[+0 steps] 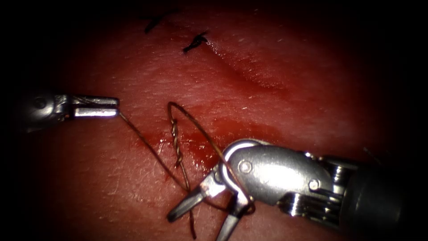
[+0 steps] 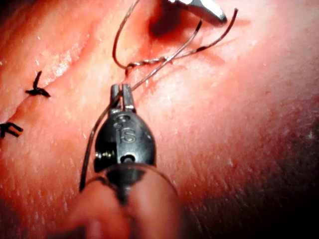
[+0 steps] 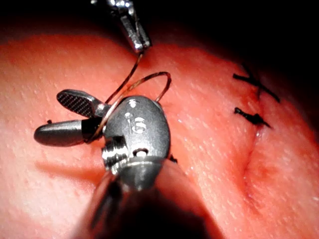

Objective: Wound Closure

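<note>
Thread (image 1: pixel 151 147) runs taut from the left tool (image 1: pixel 117 107), whose jaws are clamped on its end, down to a twisted section (image 1: pixel 176 143) rising into a loop (image 1: pixel 191 118) that drapes over the right tool (image 1: pixel 207 214) — jaws spread wide, gripping nothing. I can make out no needle. Behind the tools, two dark stitches (image 1: pixel 195 43) close the far cut (image 1: pixel 249 71) in the tissue (image 1: pixel 111 178); red fluid (image 1: pixel 223 129) pools beside the loop.
</note>
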